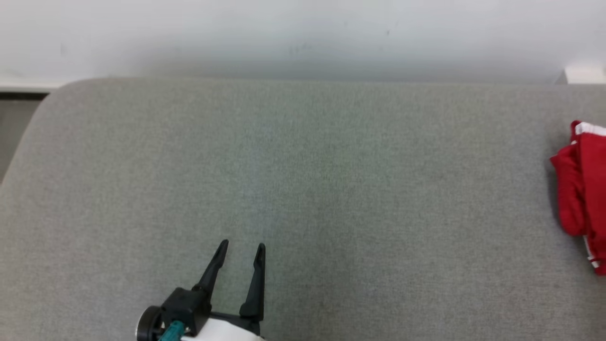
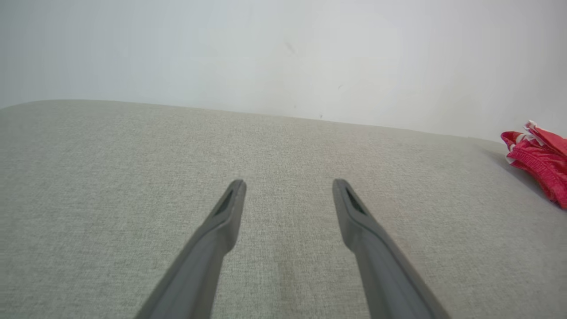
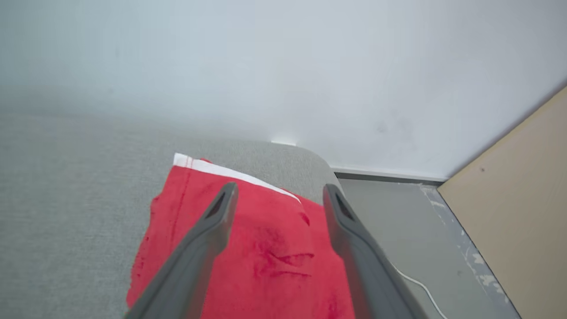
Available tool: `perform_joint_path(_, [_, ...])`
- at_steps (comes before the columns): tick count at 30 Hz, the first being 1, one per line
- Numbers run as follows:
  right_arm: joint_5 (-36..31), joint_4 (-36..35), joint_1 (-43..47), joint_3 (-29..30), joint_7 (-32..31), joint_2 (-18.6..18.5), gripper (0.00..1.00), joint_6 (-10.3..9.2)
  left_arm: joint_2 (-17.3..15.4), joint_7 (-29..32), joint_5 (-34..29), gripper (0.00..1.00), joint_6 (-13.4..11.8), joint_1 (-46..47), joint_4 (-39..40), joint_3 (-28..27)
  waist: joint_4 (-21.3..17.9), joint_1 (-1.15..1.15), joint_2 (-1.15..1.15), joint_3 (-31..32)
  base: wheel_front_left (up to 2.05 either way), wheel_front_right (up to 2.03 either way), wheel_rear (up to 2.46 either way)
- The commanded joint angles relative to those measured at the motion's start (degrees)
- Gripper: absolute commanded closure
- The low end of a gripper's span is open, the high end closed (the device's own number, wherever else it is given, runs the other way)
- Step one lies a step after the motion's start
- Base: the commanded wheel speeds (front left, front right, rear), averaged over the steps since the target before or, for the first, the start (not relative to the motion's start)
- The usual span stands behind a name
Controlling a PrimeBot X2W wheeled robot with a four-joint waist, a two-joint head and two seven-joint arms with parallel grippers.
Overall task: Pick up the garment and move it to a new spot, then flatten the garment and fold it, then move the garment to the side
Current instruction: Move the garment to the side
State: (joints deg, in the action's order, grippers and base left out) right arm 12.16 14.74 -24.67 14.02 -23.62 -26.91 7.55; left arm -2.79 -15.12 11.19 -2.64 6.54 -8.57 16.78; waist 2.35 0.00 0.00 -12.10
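Note:
The garment (image 1: 581, 189) is red with white trim and lies folded at the right edge of the grey cushioned surface (image 1: 303, 189). The left wrist view catches it far right as a red bundle (image 2: 538, 161). My right gripper (image 3: 279, 190) hovers open well above the surface, fingers apart, nothing between them. Over the bare front-left part of the surface, my left gripper (image 1: 240, 248) also stands open and holds nothing (image 2: 288, 184).
A pale wall (image 1: 303, 38) runs behind the surface. In the right wrist view the surface's rounded corner (image 3: 310, 159) drops to a grey floor (image 3: 398, 221) with a thin white cable (image 3: 416, 283) and a tan board (image 3: 522, 199) at the right.

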Motion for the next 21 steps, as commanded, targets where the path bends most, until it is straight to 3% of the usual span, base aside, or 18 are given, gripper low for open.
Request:
perform_joint_path(1, [0.26, -1.81, 2.44, 0.39, 2.80, 1.42, 0.00, -0.15, -0.26, 0.01, -0.74, 0.00, -0.34, -1.15, -0.05, -0.37, -0.22, 0.00, 0.00, 2.98, 0.00, 0.00, 0.00])
perform_joint_path(6, [1.44, -8.69, 11.31, -0.48, 14.13, 5.94, 0.00, -0.15, -0.25, 0.00, -1.62, 0.00, -1.33, -3.98, -0.61, -1.41, -0.05, 0.00, 0.00, 7.70, 0.00, 0.00, 0.00])
perform_joint_path(12, [-1.84, -11.29, 22.38, -4.43, 27.64, 12.60, 0.00, -0.15, -0.25, 0.00, -2.76, 0.00, -2.73, -8.05, -1.11, -3.34, -0.50, 0.00, 0.00, 12.28, 0.00, 0.00, 0.00])
perform_joint_path(16, [-4.49, -8.24, 26.42, -6.78, 35.33, 16.66, 0.00, -0.17, -0.24, 0.00, -3.47, 0.00, -3.50, -9.89, -0.37, -5.17, -0.98, 0.00, 0.00, 13.54, 0.00, 0.00, 0.00])
perform_joint_path(21, [-5.91, -3.65, 29.34, -6.49, 38.58, 21.22, 0.00, -0.17, -0.25, 0.00, -4.23, 0.00, -2.63, -11.75, -0.90, -6.38, -1.40, 0.00, 0.00, 14.98, 0.00, 0.00, 0.00])
